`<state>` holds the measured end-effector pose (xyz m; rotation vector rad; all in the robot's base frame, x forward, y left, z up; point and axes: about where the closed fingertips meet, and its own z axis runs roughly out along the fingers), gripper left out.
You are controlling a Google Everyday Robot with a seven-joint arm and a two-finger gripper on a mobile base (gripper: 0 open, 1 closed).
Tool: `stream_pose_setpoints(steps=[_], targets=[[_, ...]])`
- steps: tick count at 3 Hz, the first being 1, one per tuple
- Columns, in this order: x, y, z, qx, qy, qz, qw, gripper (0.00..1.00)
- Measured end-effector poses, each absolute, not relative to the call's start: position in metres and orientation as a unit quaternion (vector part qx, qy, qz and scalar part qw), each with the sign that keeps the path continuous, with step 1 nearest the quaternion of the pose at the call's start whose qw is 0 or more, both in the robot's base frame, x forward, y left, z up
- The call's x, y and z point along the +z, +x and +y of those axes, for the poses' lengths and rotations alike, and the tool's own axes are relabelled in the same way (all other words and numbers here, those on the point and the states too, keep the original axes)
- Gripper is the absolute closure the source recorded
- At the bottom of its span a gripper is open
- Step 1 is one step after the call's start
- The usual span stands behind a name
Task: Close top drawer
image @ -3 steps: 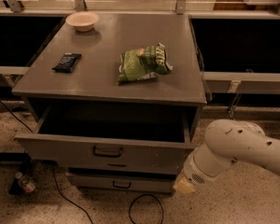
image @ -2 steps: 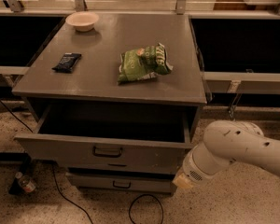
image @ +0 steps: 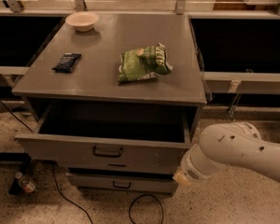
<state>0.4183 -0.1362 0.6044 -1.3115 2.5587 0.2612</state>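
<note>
The top drawer (image: 105, 149) stands pulled out from the grey cabinet (image: 107, 85). Its dark inside is open to view, and a small black pull handle (image: 107, 151) sits at the centre of its front panel. My white arm (image: 224, 153) reaches in from the lower right, and its rounded end (image: 183, 175) lies close to the right end of the drawer front. My gripper is visible and shut; only its pale tan tip shows.
On the cabinet top lie a green snack bag (image: 142, 63), a dark packet (image: 66, 62) and a pale bowl (image: 82, 20). A lower drawer (image: 121, 183) sits under the open one. A black cable (image: 140, 204) and a small bottle (image: 25, 183) lie on the speckled floor.
The arm's rounded end has crept slightly left and up, closer to the right end of the drawer front. The drawer has not moved.
</note>
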Motion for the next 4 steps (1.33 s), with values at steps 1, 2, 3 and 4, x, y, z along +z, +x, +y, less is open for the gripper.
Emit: stream_pose_setpoints(steps=[1, 2, 3, 4], targets=[[0.605, 0.424, -0.134, 0.063, -0.451, 0.88, 0.134, 1.0], [0.605, 0.427, -0.133, 0.038, -0.447, 0.883, 0.137, 1.0], [0.605, 0.427, -0.133, 0.039, -0.447, 0.883, 0.137, 1.0], [0.605, 0.437, -0.126, 0.052, -0.452, 0.88, 0.136, 1.0]])
